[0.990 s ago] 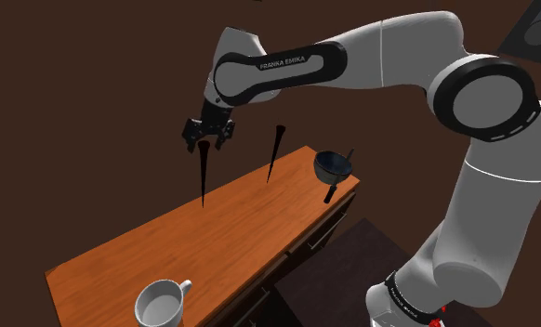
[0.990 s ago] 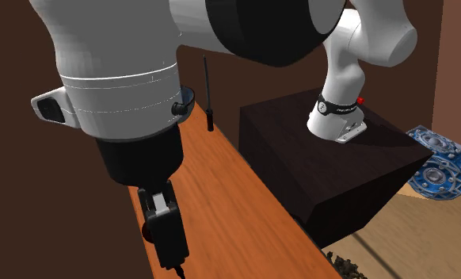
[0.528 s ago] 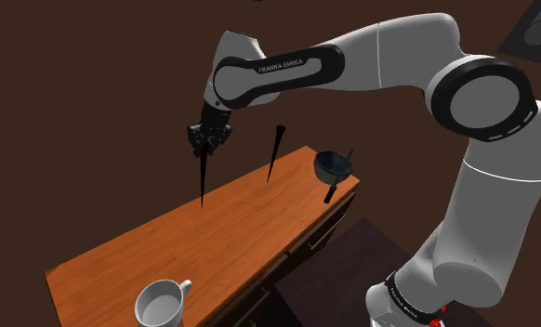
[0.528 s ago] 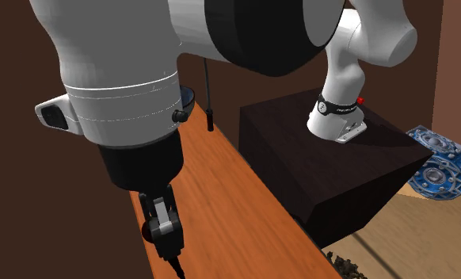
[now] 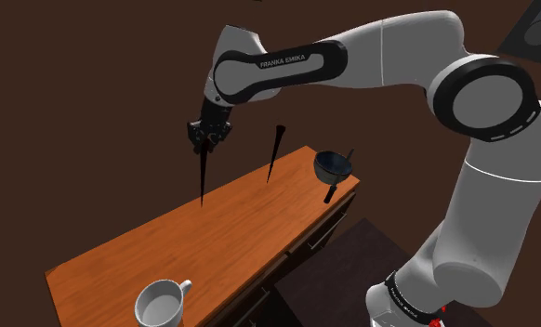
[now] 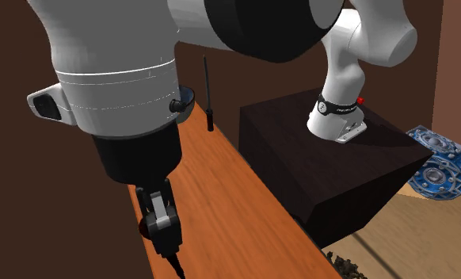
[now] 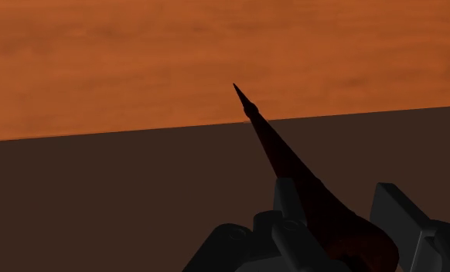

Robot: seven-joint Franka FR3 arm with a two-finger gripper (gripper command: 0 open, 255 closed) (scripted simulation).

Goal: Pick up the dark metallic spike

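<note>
My black gripper [image 5: 208, 138] is shut on the thick upper end of a dark, reddish-black spike [image 5: 204, 175]. The spike hangs point down, its tip at the far edge of the orange wooden table [image 5: 213, 241]; I cannot tell whether it touches the top. In the wrist view the spike [image 7: 281, 151] runs out from between the fingers [image 7: 289, 202] of the gripper [image 7: 335, 236], tapering to a point over the table edge. In the second exterior view the gripper [image 6: 164, 236] is low over the tabletop under the arm's big white link.
A second dark spike [image 5: 275, 153] stands point down on the table, toward the shoulder view's right. Beyond it a dark bowl [image 5: 333, 165] and a black-handled screwdriver sit at the table's end. A white mug [image 5: 161, 303] is at the near end. The dark stand box [image 6: 332, 158] flanks the table.
One second ago the fingers stood apart around the spike's top; they have since closed on it. The arm and spike have hardly moved since.
</note>
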